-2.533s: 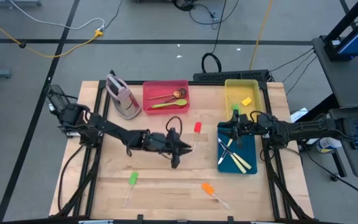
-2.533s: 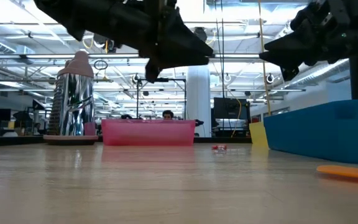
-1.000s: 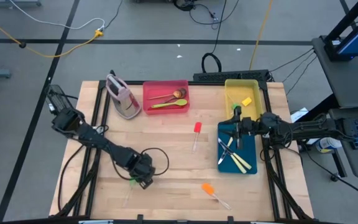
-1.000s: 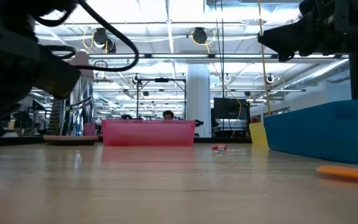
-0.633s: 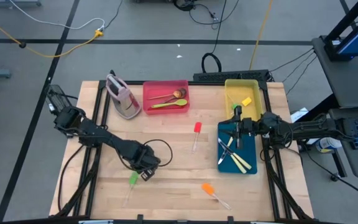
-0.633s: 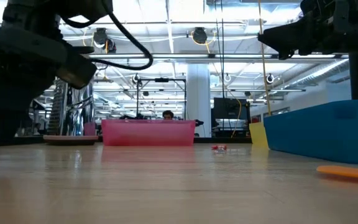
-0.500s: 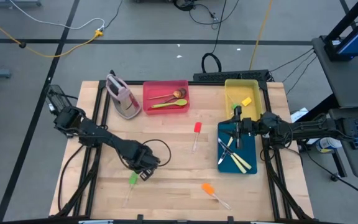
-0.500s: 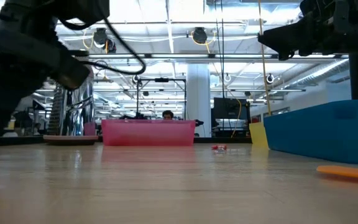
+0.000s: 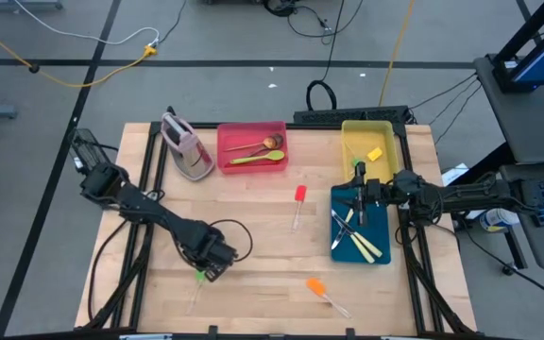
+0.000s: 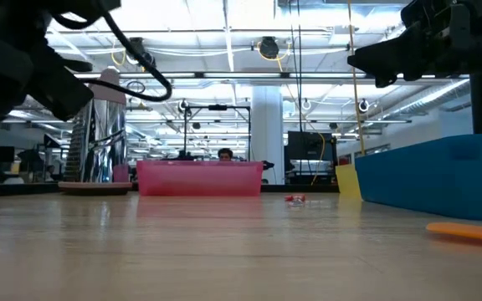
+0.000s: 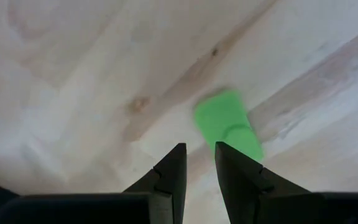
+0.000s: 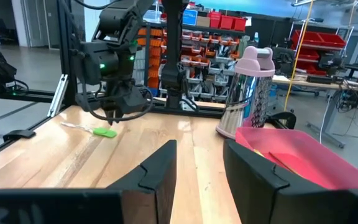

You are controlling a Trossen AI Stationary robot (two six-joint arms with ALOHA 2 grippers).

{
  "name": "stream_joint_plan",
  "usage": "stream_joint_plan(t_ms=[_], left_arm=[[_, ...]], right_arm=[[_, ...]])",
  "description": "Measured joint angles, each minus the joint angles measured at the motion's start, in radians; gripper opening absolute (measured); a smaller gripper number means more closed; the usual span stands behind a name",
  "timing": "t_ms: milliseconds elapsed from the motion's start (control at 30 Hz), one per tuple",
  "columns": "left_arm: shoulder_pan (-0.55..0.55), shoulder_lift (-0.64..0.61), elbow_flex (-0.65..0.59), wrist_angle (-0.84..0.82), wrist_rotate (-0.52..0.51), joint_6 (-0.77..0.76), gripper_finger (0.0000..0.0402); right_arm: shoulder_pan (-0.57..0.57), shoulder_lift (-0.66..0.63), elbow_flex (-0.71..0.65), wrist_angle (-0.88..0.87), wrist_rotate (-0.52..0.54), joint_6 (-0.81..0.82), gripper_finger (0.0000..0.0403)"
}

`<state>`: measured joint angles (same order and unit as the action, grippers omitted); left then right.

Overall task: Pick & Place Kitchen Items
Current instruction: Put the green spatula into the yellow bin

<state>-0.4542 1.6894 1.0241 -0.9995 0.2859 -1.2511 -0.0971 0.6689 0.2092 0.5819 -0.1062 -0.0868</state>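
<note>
— Where is the left gripper (image 9: 206, 267) in relation to the green spatula (image 11: 229, 125)?

— Right over it, low above the desk (image 9: 253, 274). In the left wrist view the jaws are released, a narrow gap between them, and the green head lies on the wood just past the tips, not grasped.

— And the other spatulas?

— The red spatula (image 9: 299, 195) lies well beyond the green one, toward the blue tray (image 9: 338, 247). The orange spatula (image 9: 316, 286) lies to the green one's right, near the desk's front edge.

— The right gripper (image 9: 360, 192)?

— It hangs over the blue tray, far from the green spatula, jaws released and holding nothing.
</note>
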Motion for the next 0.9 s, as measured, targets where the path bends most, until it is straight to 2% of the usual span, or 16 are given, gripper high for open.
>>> stream_joint_plan(t_ms=[167, 267, 467, 600, 700, 900], left_arm=[[-0.026, 0.0, 0.0, -0.003, 0.002, -0.07, 0.0088], [-0.032, 0.0, 0.0, 0.001, 0.002, -0.087, 0.0103], [-0.026, 0.0, 0.0, 0.018, -0.043, -0.121, 0.0186], [-0.037, -0.001, 0.0, 0.103, -0.056, -0.153, 0.0229], [-0.059, -0.001, 0.0, 0.142, -0.091, -0.197, 0.0239], [-0.124, -0.001, 0.0, 0.11, -0.125, -0.329, 0.0241]], right_arm=[[0.0, 0.0, 0.0, -0.004, 0.0, 0.0, 0.0128], [0.0, 0.0, 0.0, -0.004, 0.0, 0.0, 0.0128], [0.0, 0.0, 0.0, -0.004, 0.0, -0.001, 0.0128], [0.0, 0.0, 0.0, -0.004, 0.0, -0.002, 0.0128], [0.0, 0.0, 0.0, -0.005, 0.0, -0.003, 0.0128], [0.0, 0.0, 0.0, -0.012, 0.0, -0.003, 0.0128]])
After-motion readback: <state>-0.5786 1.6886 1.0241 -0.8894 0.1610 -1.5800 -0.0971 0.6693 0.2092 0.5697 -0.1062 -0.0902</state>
